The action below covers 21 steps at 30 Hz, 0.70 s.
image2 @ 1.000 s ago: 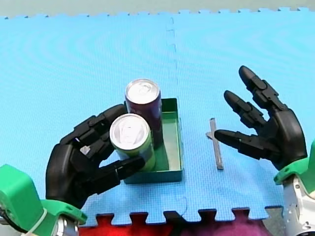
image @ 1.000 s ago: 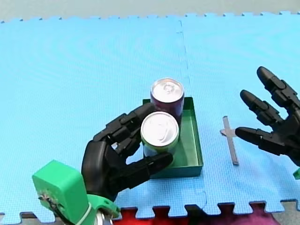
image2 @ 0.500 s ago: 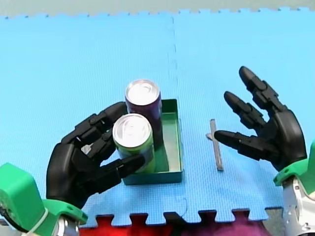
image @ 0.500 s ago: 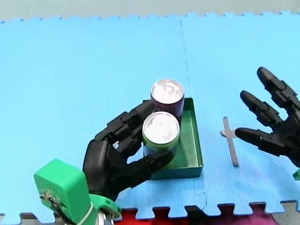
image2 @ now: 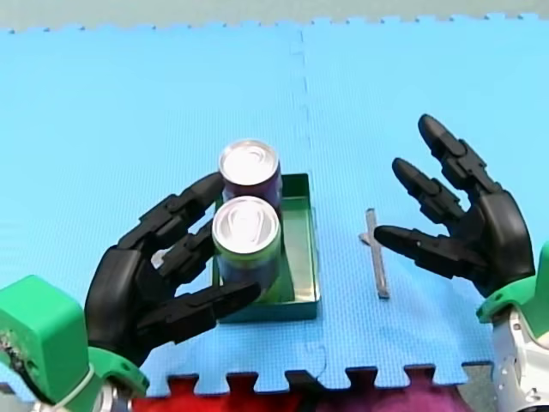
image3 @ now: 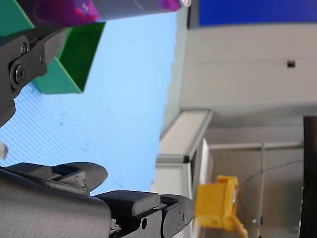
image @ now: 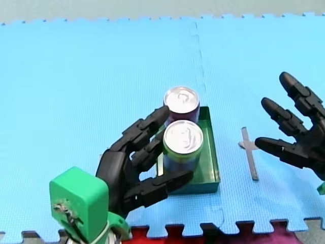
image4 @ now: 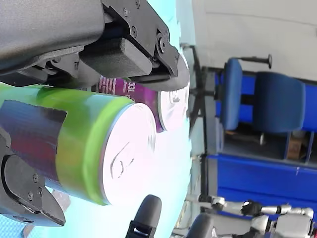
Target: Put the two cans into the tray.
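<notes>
Tray: far end taken by purple can, near end by green can released by left hand; mat to its right open, flat grey strip only.

Head views look down, sharing tray; wrist views close, sideways

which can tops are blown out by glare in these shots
First head view: the lid of the green-banded aluminium can, released by the left hand, is washed near white; the purple aluminium can behind glares less. Second wrist view: both lids shine white. The open right hand is at the right.
</notes>
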Available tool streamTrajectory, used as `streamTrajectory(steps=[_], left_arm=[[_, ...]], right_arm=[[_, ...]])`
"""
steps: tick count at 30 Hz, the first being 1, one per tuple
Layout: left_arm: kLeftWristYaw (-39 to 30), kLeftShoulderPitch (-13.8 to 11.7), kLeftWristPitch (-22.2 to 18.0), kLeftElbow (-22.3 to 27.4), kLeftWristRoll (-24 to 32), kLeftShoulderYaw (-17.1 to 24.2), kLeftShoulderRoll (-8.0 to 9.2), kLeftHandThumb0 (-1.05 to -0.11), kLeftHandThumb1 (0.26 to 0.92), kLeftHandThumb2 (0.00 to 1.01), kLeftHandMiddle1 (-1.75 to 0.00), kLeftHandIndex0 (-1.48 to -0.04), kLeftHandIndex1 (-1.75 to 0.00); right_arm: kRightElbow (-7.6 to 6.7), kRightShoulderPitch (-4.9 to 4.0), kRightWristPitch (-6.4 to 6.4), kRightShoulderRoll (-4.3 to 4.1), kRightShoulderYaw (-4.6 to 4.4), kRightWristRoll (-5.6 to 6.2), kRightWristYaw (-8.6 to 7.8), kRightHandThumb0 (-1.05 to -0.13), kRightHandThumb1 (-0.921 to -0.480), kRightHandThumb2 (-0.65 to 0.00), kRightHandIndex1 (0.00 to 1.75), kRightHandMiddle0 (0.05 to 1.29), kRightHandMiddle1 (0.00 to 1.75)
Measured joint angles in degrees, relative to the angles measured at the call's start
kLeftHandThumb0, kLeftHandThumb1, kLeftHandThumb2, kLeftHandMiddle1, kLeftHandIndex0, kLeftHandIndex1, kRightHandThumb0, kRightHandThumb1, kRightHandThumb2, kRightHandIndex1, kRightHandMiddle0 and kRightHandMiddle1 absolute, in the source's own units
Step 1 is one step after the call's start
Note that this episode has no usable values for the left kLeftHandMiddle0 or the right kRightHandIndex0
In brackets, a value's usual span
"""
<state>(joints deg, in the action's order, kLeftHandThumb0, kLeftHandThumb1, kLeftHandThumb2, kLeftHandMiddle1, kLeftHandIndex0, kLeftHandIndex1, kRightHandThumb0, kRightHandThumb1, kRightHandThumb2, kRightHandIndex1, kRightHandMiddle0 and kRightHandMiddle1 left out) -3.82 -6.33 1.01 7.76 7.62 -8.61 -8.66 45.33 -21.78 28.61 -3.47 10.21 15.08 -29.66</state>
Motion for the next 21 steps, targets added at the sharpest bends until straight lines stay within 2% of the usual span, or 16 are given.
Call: streamTrajectory(steps=[15, 18, 21], left_arm=[[-1.35, -0.19, 2.33, 2.15, -0.37, -0.84, 1.99, -0.801, 0.586, 0.00, 0.00, -0.39, 0.00], [-2.56, -0.20, 2.85, 2.91, -0.70, -0.99, 3.49, -0.822, 0.592, 0.00, 0.00, -0.37, 0.00], [-3.33, -0.20, 2.99, 3.86, -2.94, -1.43, 5.80, -0.841, 0.599, 0.01, 0.00, -0.34, 0.00]], right_arm=[[-0.12, -0.01, -0.07, 0.02, -0.11, -0.13, 0.49, -0.589, -0.689, -0.001, 0.01, 0.31, 0.00], [-0.12, -0.02, -0.08, 0.02, -0.10, -0.12, 0.59, -0.588, -0.689, 0.000, 0.01, 0.32, 0.00], [-0.07, -0.04, -0.08, 0.03, -0.05, -0.04, 0.50, -0.590, -0.689, 0.000, 0.01, 0.32, 0.00]])
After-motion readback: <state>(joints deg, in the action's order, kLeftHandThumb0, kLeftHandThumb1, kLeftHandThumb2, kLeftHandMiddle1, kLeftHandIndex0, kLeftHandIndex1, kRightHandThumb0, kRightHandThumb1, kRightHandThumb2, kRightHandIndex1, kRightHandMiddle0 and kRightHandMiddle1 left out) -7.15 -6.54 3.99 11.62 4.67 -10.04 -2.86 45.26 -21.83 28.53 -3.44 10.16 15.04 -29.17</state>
